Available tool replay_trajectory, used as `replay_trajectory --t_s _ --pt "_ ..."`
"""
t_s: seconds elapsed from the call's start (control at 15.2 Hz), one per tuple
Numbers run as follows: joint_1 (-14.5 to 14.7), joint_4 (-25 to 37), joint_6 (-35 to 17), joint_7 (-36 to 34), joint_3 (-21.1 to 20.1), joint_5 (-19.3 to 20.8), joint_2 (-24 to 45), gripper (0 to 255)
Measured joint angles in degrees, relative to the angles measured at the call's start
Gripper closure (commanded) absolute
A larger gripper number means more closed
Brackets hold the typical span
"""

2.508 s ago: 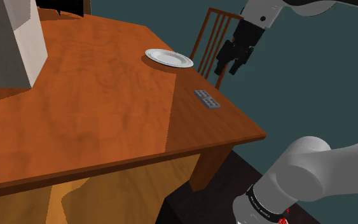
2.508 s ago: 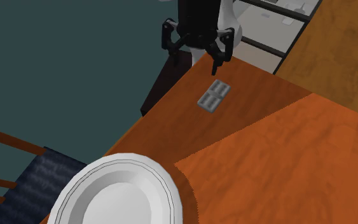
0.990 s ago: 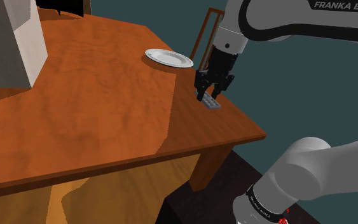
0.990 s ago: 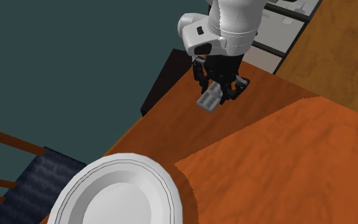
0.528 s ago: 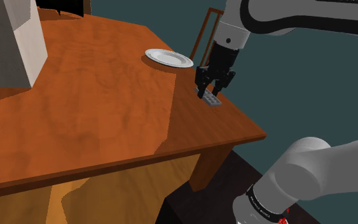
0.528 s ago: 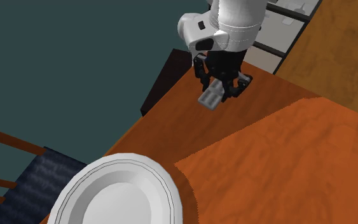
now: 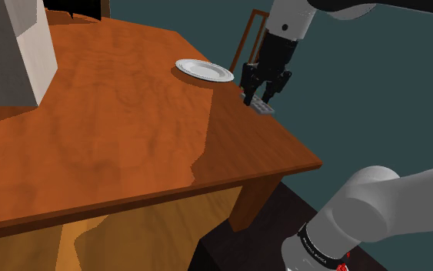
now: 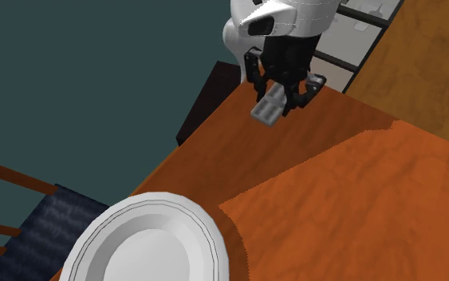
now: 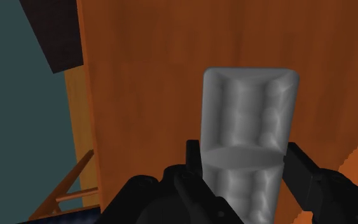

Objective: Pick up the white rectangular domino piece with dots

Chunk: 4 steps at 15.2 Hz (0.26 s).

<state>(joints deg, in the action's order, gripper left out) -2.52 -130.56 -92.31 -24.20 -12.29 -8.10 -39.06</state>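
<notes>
The all-black two-finger gripper [image 7: 264, 95] is clamped on the grey rectangular domino piece [image 9: 247, 121] — one finger presses each long side, and the piece's free end juts out past the fingertips. Below the gripper lies the orange-brown wooden table [image 7: 130, 123], near its edge; the piece appears lifted off it. A round white plate [image 7: 204, 71] rests on the table off to the gripper's side — well apart.

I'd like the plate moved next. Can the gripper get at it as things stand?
Probably not yet: the gripper is shut on the domino. The plate lies nearby on the table with nothing over it.
</notes>
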Motion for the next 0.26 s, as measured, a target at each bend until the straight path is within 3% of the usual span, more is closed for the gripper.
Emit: replay_trajectory --t_s 0.26 --pt "-0.11 3.08 2.57 -0.15 0.21 0.22 0.51 255"
